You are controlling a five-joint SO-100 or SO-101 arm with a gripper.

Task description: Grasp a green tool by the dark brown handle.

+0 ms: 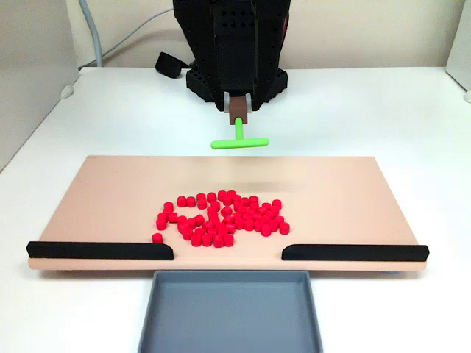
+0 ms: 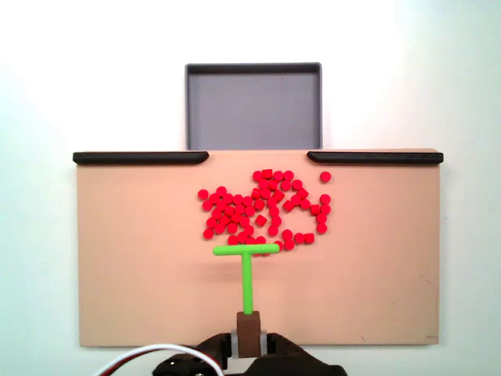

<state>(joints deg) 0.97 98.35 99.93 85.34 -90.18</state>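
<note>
Green tool (image 2: 246, 276) hangs from my jaws (image 2: 249, 338), which are closed on its brown handle (image 2: 249, 329), the crossbar just beside the red cylinders (image 2: 262, 207) above the board (image 2: 133, 258). If my grip is shallow, I think the long stem may twist and slip.

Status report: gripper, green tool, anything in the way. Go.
Gripper shut on dark brown handle. Green tool held, crossbar toward red cylinders. Nothing in the way.

Green tool (image 2: 246, 270), dark brown handle (image 2: 248, 334) between gripper (image 2: 249, 342) fingers (image 2: 270, 342)
</note>
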